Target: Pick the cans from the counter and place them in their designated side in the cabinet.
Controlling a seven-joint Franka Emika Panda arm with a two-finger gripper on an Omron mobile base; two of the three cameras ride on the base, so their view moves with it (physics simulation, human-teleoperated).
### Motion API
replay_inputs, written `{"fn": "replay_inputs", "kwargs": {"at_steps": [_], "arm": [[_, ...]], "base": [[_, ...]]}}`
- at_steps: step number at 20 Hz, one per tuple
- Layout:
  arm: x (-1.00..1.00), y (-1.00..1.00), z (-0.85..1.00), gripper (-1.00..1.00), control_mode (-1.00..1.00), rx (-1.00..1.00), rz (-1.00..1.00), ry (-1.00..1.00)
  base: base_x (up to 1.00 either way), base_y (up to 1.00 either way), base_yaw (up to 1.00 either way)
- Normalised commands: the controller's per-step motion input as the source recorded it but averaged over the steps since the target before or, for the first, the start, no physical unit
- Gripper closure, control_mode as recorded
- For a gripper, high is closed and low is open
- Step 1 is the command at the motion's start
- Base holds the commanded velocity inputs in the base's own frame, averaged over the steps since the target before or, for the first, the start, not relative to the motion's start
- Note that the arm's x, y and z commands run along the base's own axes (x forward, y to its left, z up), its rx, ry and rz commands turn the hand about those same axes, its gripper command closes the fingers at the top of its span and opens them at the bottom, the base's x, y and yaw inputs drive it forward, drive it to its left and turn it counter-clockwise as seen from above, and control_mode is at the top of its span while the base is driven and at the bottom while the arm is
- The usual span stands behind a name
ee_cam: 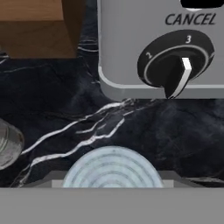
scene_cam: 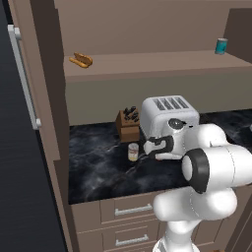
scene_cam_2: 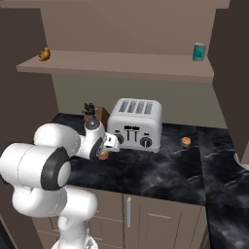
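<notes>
A short red-orange can [scene_cam_2: 103, 155] sits in my gripper [scene_cam_2: 104, 152], low over the black marble counter [scene_cam_2: 160, 170] in front of the toaster. Its pale ringed top [ee_cam: 113, 168] shows at the bottom of the hand view, between the jaws, which are shut on it. In the left base view the gripper [scene_cam: 149, 148] hides this can. The cream-yellow can [scene_cam: 133, 151] with a red band stands upright on the counter just left of the gripper, and its edge [ee_cam: 6, 144] shows in the hand view. Above is the brown cabinet shelf [scene_cam: 147, 64].
A silver toaster [scene_cam_2: 135, 124] stands right behind the gripper, with a wooden knife block [scene_cam: 129, 124] to its left. On the shelf are a teal can [scene_cam_2: 199, 51] at right and a pastry [scene_cam: 81, 60] at left. A small orange item [scene_cam_2: 186, 141] lies right of the toaster.
</notes>
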Motion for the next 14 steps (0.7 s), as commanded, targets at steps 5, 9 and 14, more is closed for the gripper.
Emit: {"fn": "replay_inputs", "kwargs": {"at_steps": [5, 9, 14], "arm": [[-0.26, -0.15, 0.32, 1.00, -1.00, 0.01, 0.00, 0.00], [-0.31, -0.12, 0.33, 1.00, -1.00, 0.00, 0.04, 0.00], [-0.37, -0.09, 0.38, 1.00, -1.00, 0.00, 0.04, 0.00]], "base": [[0.00, 0.00, 0.00], [0.00, 0.00, 0.00], [0.00, 0.00, 0.00]]}}
